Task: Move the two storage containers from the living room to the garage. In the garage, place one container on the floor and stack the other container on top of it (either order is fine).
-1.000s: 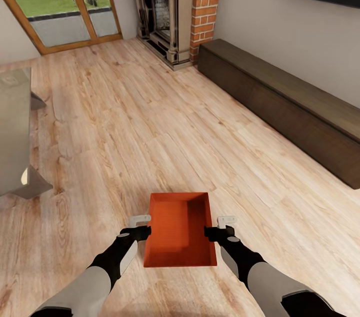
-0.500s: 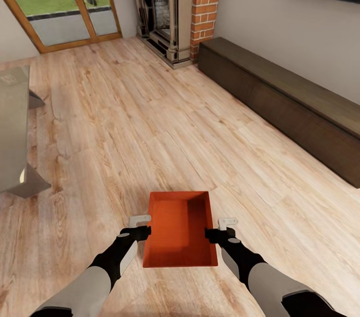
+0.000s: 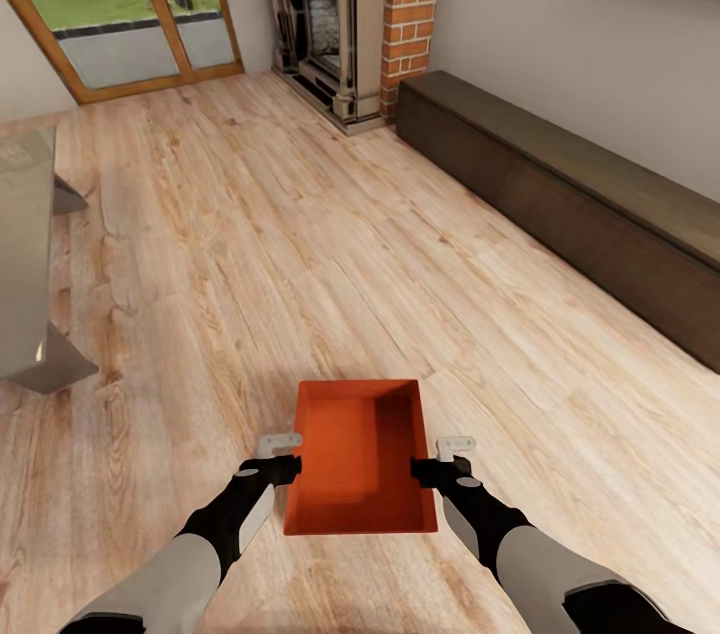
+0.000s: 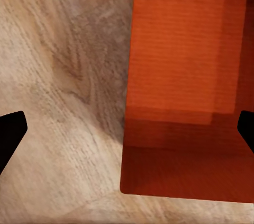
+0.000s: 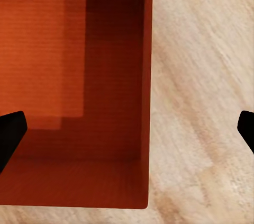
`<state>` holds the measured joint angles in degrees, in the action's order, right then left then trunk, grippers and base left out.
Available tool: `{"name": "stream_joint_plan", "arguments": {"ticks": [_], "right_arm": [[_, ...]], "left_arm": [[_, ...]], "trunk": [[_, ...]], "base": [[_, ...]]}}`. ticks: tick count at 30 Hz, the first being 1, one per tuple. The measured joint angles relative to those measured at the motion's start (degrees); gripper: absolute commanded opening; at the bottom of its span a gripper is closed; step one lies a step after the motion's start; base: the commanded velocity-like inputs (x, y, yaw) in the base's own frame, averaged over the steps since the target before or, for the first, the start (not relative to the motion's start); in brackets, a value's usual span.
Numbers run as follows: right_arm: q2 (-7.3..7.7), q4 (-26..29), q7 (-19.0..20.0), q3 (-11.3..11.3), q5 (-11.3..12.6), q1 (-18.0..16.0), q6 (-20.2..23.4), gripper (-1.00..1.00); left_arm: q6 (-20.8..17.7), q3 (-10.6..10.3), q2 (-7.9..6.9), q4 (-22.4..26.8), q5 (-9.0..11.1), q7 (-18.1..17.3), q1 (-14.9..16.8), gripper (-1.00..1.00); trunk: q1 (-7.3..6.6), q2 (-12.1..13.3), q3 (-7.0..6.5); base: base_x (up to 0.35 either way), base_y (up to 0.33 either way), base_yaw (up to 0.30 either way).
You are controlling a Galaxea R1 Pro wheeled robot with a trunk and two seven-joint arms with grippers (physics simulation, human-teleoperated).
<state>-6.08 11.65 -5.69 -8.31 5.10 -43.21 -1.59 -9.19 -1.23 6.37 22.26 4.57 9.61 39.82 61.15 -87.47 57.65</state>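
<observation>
One red-orange open-topped storage container (image 3: 360,454) sits low over the living room's light wood planks, just ahead of me. My left gripper (image 3: 288,461) is at its left long wall and my right gripper (image 3: 432,461) at its right long wall. Looking down the left wrist view, the left gripper (image 4: 127,131) is open, its dark fingertips (image 4: 10,139) far apart on either side of the container (image 4: 185,75) wall. The right gripper (image 5: 127,131) is open in the same way over the opposite wall of the container (image 5: 69,75). Nothing lies inside the bin.
A long dark wooden bench (image 3: 570,204) runs along the right wall. A brick fireplace (image 3: 350,14) stands at the back beside a glass patio door (image 3: 120,4). A grey low table (image 3: 25,264) juts in from the left. Wood floor (image 3: 300,244) stretches ahead.
The whole picture has shifted slightly, so the camera moved: the table sits a little further left and up, the bench slightly up. Both grippers stay open at the container's walls.
</observation>
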Motion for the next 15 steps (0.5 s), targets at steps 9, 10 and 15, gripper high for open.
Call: {"name": "stream_joint_plan", "arguments": {"ticks": [9, 10, 15], "right_arm": [[0.00, 0.0, 0.0, 0.0, 0.1, 0.0, 0.0, 1.00], [0.00, 0.0, 0.0, 0.0, 0.1, 0.0, 0.0, 1.00], [0.01, 0.0, 0.0, 0.0, 0.2, 0.0, 0.0, 1.00]], "left_arm": [[-0.1, 0.0, 0.08, 0.7, 0.0, 0.0, 0.0, 1.00], [-0.1, 0.0, 0.10, 0.8, 0.0, 0.0, 0.0, 1.00], [-0.1, 0.0, 0.13, 0.6, 0.0, 0.0, 0.0, 1.00]], "trunk": [[1.98, -3.6, 1.62], [2.20, -4.0, 1.80], [3.30, -6.0, 2.69]], "base": [[0.000, 0.000, 0.000], [0.000, 0.000, 0.000], [0.000, 0.000, 0.000]]}}
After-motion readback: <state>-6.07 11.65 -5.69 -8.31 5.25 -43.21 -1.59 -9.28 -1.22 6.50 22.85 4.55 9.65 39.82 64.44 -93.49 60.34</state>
